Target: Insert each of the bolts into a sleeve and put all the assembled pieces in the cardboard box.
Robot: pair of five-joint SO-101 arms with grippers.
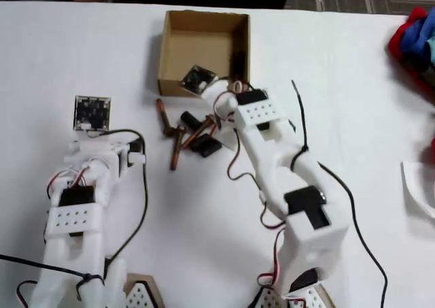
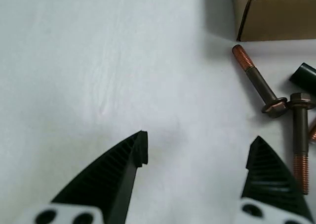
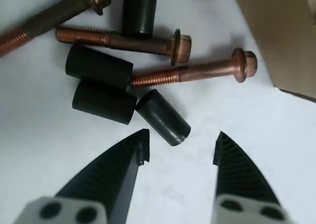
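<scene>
The right gripper (image 3: 180,145) is hanging over the pile, jaws spread wide and holding nothing. It is sitting just short of the nearest sleeve (image 3: 163,117), a short black tube lying loose at an angle. My guess is it is lining up on that one because its near side is free to get around. Just beyond it, two other sleeves (image 3: 98,68) are lying side by side and touching. A copper bolt (image 3: 195,73) is resting with its threaded tip against one of them, its head pointing toward the cardboard box (image 3: 281,36). From above, the whole jumble is lying on the white table (image 1: 326,63) right in front of the box's near wall, so the drop afterwards is looking short. Every bolt I can see is lying bare, but with a dark piece already in the box I am judging the assembly as started. Over on the other side, the left gripper (image 2: 197,155) is hovering above bare table, wide open and empty too. Two bolts (image 2: 259,83) are lying heads together off to its side near the box corner. It looks to be parked clear, giving its partner room, close enough to take a bolt.
</scene>
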